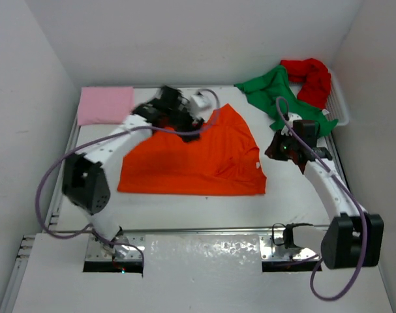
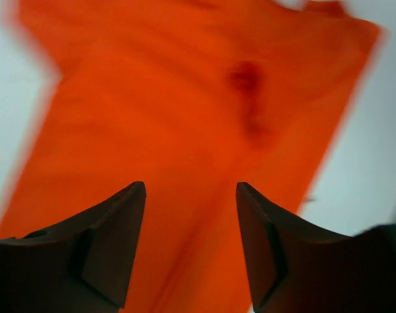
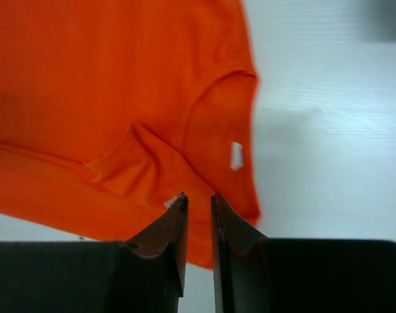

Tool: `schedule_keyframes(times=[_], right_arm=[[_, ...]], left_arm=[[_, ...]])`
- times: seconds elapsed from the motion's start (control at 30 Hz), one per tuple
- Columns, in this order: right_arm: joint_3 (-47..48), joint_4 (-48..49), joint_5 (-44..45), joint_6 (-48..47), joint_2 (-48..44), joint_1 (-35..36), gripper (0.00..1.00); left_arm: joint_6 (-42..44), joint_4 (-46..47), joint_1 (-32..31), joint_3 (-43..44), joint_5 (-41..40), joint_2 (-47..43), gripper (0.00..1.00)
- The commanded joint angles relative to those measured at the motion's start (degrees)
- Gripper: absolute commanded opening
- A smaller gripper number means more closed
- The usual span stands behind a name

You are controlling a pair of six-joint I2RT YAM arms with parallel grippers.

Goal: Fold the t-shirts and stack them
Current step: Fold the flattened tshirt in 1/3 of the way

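While the pink t-shirt [image 1: 105, 104] lies folded square at the counter's [image 1: 184, 207] far left corner and the green t-shirt [image 1: 268, 88] and red t-shirt [image 1: 312, 78] sprawl crumpled over the basket [image 1: 342, 109] at the far right corner, the orange t-shirt [image 1: 198, 160] lies flat at the middle, collar and white label toward the right edge. The left arm arches over its far edge, left hand [image 2: 190, 189] spread, gripping nothing. The right hand [image 3: 199, 199] hovers above the collar, narrowly parted, empty.
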Motion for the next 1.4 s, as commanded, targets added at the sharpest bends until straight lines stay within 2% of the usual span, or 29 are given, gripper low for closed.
schedule_keyframes(times=[0.0,0.07,0.1,0.2,0.47,0.6,0.7,0.73,0.8,0.83,0.93,1.0,1.1,1.13,1.2,1.37], right_arm=[[1.0,11.7,-14.1,-0.4,11.4,0.1,0.19],[2.4,14.9,-17.7,1.1,16.3,0.2,0.19],[2.4,16.4,-21.0,1.8,20.2,0.2,0.20],[1.7,22.5,-26.5,4.4,25.6,0.4,0.22],[1.5,25.9,-28.3,5.2,32.3,1.6,0.29],[2.0,25.7,-27.4,4.6,35.3,2.8,0.31],[2.5,25.3,-26.4,4.0,36.6,3.4,0.31],[2.7,24.8,-26.5,3.5,37.0,3.6,0.32],[3.1,24.3,-26.3,2.7,37.4,4.3,0.36],[3.2,23.7,-26.0,2.1,37.5,4.5,0.37],[2.6,23.9,-24.8,1.7,37.6,4.5,0.43],[2.4,24.1,-24.3,1.5,38.0,4.5,0.43],[2.7,23.7,-23.8,-0.4,38.9,5.1,0.26],[2.8,23.7,-23.9,-1.1,39.2,5.2,0.11],[2.9,23.7,-25.2,-0.7,40.2,5.3,0.01],[0.4,26.4,-22.0,1.9,36.1,3.3,0.00]], left_arm=[[-3.2,0.9,-5.5,-1.7,10.8,9.2,0.57],[-4.1,5.2,-8.6,-1.9,10.6,11.0,0.63],[-4.7,8.8,-9.4,-1.4,10.6,12.1,0.64],[-7.7,10.5,-12.0,2.2,12.9,18.7,0.65],[-11.7,14.4,-13.1,3.3,12.6,24.6,0.64],[-13.8,16.0,-13.2,2.5,15.6,25.6,0.61],[-14.1,16.3,-13.2,2.0,15.5,25.5,0.41],[-13.7,15.1,-13.2,2.2,15.4,25.5,0.26],[-12.5,13.6,-13.2,2.2,14.2,25.3,0.05],[-12.0,13.0,-13.1,2.2,13.9,25.1,0.00],[-10.2,10.3,-13.1,1.6,12.5,24.5,0.00],[-8.8,8.0,-13.1,1.9,10.9,24.7,0.00],[-7.5,5.8,-13.1,2.2,9.2,24.8,0.00],[-7.3,5.5,-13.1,2.2,8.8,24.9,0.00],[-6.6,5.3,-13.1,2.3,8.0,25.0,0.00],[-3.7,2.0,-13.1,3.6,5.2,24.5,0.00]])
